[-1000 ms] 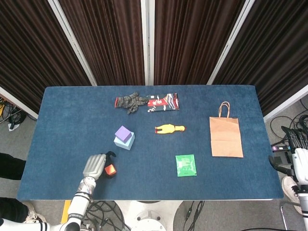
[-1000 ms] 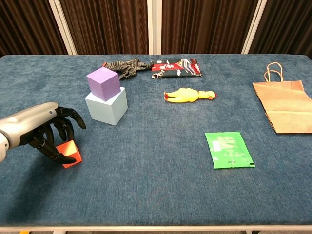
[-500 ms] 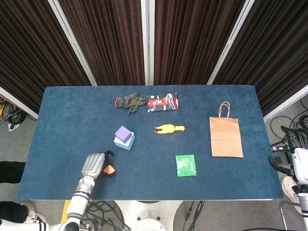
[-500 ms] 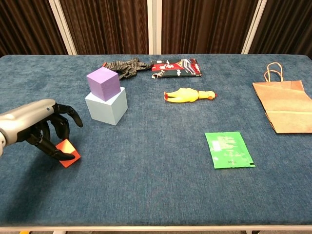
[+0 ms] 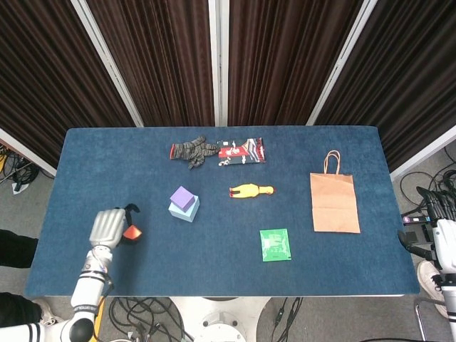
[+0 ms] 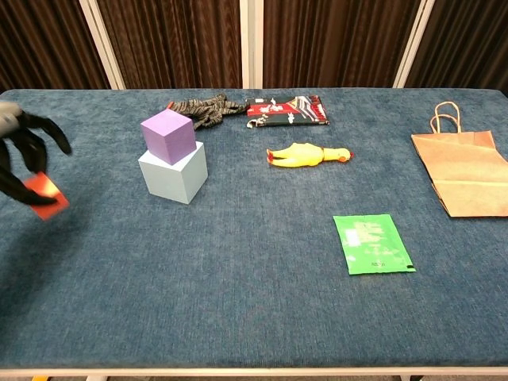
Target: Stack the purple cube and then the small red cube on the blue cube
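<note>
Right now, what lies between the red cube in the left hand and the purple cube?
Only bare table, in both views: red cube, left hand, purple cube.

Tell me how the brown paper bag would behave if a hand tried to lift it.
The brown paper bag lies flat, so it looks empty and probably light. Being thin paper, it would likely flex and crease rather than hold its shape. Its looped handle lies on the table and seems the easiest grip; the flat body offers fingers little edge to get under.

Around the blue cube (image 5: pixel 184 209): three cubes counted with it, one glove (image 5: pixel 193 151), one snack packet (image 5: pixel 241 151), one rubber chicken (image 5: pixel 251 191), one green sachet (image 5: pixel 275 244), one paper bag (image 5: pixel 334 202).
</note>
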You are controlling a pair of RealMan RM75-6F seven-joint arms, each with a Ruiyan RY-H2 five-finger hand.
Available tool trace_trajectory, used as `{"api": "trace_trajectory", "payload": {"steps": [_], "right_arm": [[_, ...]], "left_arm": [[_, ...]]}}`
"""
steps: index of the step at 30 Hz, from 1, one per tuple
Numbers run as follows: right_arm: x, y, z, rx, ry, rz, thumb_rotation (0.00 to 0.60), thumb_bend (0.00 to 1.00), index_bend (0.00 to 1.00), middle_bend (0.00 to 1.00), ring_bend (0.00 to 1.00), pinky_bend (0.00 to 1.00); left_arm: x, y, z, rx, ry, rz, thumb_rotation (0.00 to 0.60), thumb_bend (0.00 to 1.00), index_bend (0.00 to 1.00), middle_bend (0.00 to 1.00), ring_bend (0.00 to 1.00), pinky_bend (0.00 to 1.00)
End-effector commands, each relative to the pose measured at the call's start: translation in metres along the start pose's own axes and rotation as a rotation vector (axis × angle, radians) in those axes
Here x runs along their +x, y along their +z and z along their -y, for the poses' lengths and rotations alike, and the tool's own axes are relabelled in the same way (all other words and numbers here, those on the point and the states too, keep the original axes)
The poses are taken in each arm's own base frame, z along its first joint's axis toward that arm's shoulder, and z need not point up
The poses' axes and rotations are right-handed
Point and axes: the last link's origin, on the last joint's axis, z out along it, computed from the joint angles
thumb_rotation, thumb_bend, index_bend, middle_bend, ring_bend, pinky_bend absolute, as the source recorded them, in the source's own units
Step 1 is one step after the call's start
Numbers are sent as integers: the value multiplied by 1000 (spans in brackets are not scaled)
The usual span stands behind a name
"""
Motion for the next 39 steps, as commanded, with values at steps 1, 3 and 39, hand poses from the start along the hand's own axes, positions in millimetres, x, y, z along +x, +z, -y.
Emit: {"api": "trace_trajectory", "payload": {"steps": [1,3,39], "right_arm": [[-1,0,1,4,-5,4,600,224,0,78,0,0],[-3,0,2,5,-8,11,600,224,0,78,0,0],[-11,5,10,29,-38,42,600,224,0,76,0,0]], "left_arm": [[31,11,10,24,38,-56,600,187,413,678,468,541],[46,18,12,16,60,-78,600,187,413,678,467,541],[104,90,-92,-157,-90,92,600,190,416,677,496,537]]}}
